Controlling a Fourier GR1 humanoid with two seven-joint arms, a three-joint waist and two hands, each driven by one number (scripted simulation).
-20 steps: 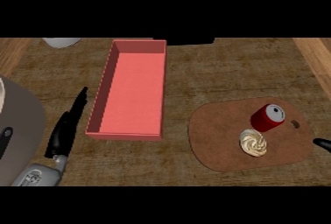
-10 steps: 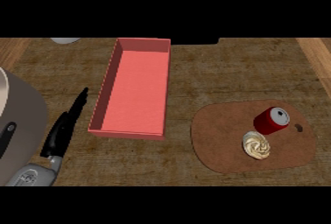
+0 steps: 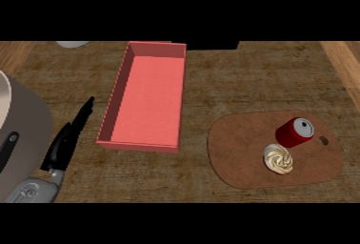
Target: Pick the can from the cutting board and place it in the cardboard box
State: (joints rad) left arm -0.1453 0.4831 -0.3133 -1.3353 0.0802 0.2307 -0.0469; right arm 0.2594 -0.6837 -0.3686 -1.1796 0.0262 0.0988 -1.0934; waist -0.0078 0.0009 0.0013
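red can (image 3: 295, 132) stands on the cutting board (image 3: 243, 164); left hand (image 3: 65, 144) apparently straight-fingered, holding nothing.

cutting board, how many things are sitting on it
2. The red can sits toward the cutting board's upper right; a cream swirled pastry lies just below it. Nothing looks hidden.

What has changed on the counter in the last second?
The right hand's tip, at the view's right edge a second ago, has left the view. Nothing was taken hold of. The can stays on the cutting board, the cardboard box stays empty, and the left hand rests open at lower left.
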